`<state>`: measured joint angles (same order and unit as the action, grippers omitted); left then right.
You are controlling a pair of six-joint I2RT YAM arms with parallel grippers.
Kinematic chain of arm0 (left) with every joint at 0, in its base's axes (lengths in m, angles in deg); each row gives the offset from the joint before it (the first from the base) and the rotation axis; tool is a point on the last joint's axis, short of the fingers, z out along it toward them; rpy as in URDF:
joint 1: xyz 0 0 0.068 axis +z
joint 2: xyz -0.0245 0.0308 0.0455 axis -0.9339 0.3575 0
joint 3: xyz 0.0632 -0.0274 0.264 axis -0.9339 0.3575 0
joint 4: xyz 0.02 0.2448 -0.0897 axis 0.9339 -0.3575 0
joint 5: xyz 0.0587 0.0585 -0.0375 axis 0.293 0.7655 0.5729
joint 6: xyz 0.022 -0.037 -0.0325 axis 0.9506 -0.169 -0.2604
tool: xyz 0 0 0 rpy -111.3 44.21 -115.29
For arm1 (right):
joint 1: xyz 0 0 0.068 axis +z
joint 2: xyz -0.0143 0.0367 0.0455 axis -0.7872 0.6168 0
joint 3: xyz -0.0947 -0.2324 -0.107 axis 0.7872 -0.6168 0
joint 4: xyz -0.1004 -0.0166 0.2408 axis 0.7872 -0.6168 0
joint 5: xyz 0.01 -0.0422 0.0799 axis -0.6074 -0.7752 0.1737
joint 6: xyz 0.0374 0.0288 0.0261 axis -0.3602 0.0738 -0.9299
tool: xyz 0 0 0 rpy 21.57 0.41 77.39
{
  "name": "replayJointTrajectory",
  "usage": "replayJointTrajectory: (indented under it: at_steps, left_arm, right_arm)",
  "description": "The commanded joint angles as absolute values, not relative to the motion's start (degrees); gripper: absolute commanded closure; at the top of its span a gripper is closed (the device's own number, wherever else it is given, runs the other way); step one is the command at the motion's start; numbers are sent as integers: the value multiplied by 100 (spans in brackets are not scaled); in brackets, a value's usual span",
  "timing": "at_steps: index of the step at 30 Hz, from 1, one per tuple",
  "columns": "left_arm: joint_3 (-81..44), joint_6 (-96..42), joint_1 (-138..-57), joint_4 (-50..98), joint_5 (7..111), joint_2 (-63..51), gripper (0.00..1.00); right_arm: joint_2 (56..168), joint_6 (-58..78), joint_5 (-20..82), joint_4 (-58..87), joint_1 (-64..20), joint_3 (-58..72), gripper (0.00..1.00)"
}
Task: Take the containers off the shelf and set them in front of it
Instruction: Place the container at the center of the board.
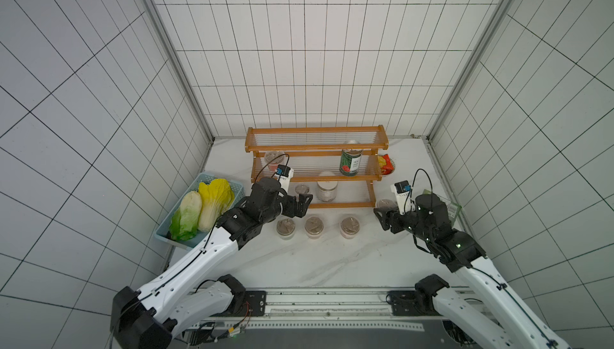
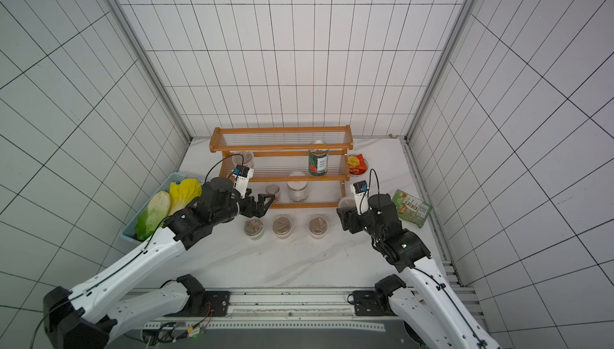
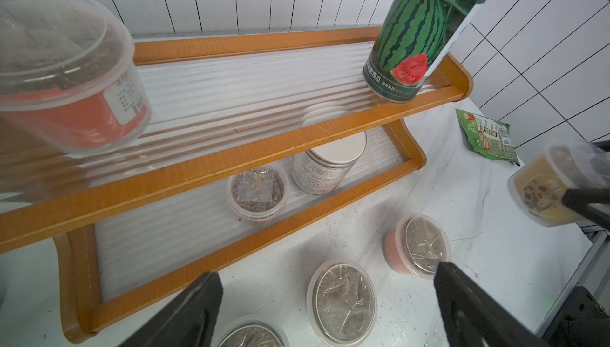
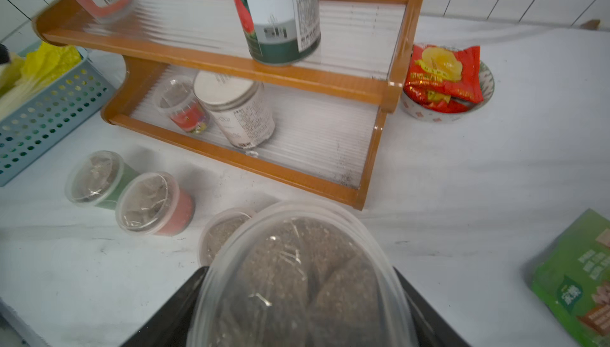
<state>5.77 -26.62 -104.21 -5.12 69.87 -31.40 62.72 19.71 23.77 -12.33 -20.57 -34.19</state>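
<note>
The shelf (image 1: 332, 147) stands at the back. Its middle tier bears a red cup (image 1: 274, 159) and the tin can (image 1: 350, 163). On the bottom tier a small cup (image 1: 303, 189) stands beside the white-lidded jar (image 1: 327, 189). Three cups (image 1: 314, 225) stand in a row on the table before the shelf. My left gripper (image 1: 303, 205) hangs open and empty over that row, just in front of the bottom tier. My right gripper (image 4: 297, 295) is shut on a yellow cup (image 3: 541, 190), held right of the shelf's front corner.
A light-blue basket (image 1: 212, 178) with cabbages lies left of the shelf. A bowl (image 4: 488, 91) holding a red snack packet sits to the right of the shelf. A green packet (image 2: 412, 208) lies near the right wall, behind my right arm.
</note>
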Motion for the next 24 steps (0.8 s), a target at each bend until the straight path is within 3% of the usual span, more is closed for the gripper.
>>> replayJointTrajectory:
  at_steps: [1, 11, 24]
  left_arm:
    - [668, -2584, -10344, -519, 6936, -3281, 2]
    - [825, -2632, -10219, -573, 6972, -3451, 1]
    - [843, -2593, -10142, -520, 6879, -3343, 2]
  right_arm:
    - [6118, 1751, 1869, -328, -1872, -3903, 26]
    - [6595, 1506, 1586, 776, -1747, -5002, 26]
    - [7599, 1219, 1346, 1828, -1722, -5402, 25]
